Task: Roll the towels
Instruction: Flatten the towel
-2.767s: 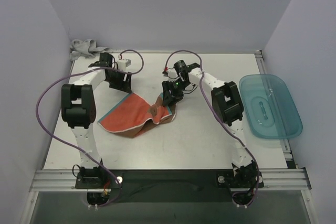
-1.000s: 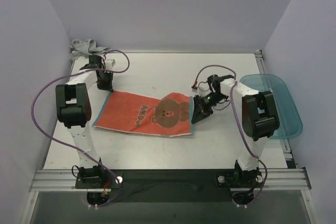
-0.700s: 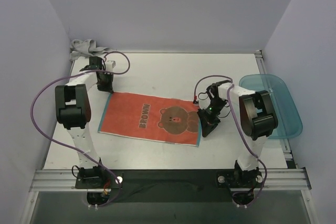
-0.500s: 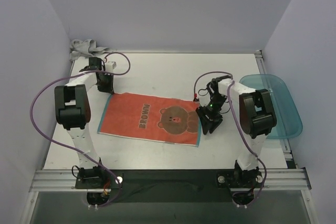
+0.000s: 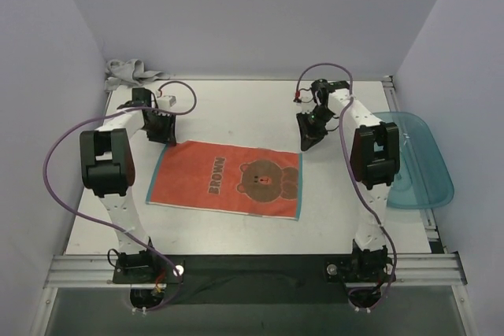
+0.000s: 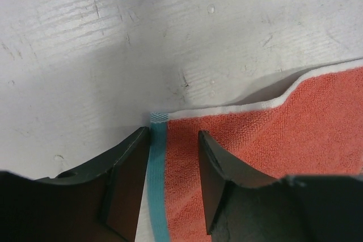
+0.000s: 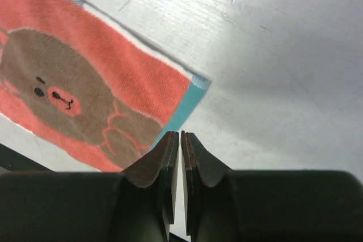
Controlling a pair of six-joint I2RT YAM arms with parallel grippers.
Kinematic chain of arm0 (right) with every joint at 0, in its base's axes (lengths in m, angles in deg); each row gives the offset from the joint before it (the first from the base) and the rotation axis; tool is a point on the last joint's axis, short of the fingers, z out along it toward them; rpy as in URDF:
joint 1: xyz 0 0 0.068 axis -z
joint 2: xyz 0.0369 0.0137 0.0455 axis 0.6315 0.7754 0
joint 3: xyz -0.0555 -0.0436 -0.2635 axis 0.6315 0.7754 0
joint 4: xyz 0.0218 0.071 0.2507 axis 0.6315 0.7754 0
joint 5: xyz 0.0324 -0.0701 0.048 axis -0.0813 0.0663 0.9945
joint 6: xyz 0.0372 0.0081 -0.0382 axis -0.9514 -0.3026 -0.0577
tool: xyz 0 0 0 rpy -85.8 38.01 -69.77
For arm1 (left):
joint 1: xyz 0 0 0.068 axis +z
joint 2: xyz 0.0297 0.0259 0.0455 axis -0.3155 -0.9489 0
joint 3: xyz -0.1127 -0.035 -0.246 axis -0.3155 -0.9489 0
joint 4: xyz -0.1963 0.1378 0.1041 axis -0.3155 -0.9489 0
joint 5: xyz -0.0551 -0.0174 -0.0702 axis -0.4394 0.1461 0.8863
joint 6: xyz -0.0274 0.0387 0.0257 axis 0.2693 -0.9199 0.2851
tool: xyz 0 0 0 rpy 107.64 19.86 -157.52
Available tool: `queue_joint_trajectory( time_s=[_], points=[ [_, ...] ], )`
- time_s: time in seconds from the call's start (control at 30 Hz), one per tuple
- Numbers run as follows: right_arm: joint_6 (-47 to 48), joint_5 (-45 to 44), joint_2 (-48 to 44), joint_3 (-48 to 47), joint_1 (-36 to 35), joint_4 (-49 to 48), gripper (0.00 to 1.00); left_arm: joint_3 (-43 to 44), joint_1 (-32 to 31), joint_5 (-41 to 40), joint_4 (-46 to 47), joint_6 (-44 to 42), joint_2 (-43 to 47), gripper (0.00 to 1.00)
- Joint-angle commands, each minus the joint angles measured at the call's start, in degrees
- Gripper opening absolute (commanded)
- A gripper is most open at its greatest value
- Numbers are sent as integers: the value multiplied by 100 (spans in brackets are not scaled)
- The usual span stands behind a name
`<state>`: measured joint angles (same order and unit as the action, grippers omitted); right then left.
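Towels sit well apart on the scuffed white bench (image 5: pixel 252 108). We see the rust-brown rectangular terry towel (image 5: pixel 189 179) spread flat near the middle. Its looped pile is plain in the left wrist view (image 6: pixel 272 140), with a narrow teal woven strip (image 6: pixel 157 185) along the short edge and a white hem on the long one. It carries a brown cartoon bear print (image 5: pixel 264 181) and the word BROWN in dark letters (image 5: pixel 215 177). The light grey soft towel (image 5: pixel 126 72) is a crumpled heap in the far left corner, against the wall.

We find the left arm's fingers (image 5: pixel 163 130) low over the rust towel's far left corner. The two black pads are narrowly parted, with the teal strip lying in the gap between them. The right arm's fingers (image 5: pixel 307 135) hang just beyond the far right corner. Their pads are pressed together with nothing between, and the teal-edged corner (image 7: pixel 195 86) lies flat on the bench past their tips.

A translucent teal plastic tray (image 5: pixel 425 171), oval with rounded walls, rests at the bench's right edge.
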<state>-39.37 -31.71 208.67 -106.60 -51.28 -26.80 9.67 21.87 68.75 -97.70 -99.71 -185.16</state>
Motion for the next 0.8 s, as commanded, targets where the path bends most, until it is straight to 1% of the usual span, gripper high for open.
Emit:
queue_joint_trajectory(
  time_s=[0.0,0.07,0.2,0.27,0.33,0.47,0.53,0.63,0.7,0.77],
  points=[
    [-399,18,268,-124,-80,313,9,311,38,126,-158,-71,168,49],
    [-452,220,277,-10,-159,278,8,276,38,170,-141,-80,317,49],
    [-487,221,312,219,-343,102,8,127,38,57,95,25,677,51],
    [-505,116,443,184,-387,59,8,-49,38,-223,297,131,906,52],
    [-522,28,653,123,-414,58,7,-146,47,-330,455,193,1090,54],
    [-584,-227,944,-62,-361,67,6,-330,21,-234,474,158,1144,53],
    [-601,-376,1076,-167,-318,67,6,-366,12,-76,422,123,1056,50],
    [-619,-368,1234,-369,-230,76,6,-296,12,91,342,140,758,42],
    [-637,-377,1374,-579,-194,84,6,-165,12,74,316,140,556,34],
    [-628,-420,1454,-712,-177,85,6,-59,21,109,272,184,239,29]
  ],
)
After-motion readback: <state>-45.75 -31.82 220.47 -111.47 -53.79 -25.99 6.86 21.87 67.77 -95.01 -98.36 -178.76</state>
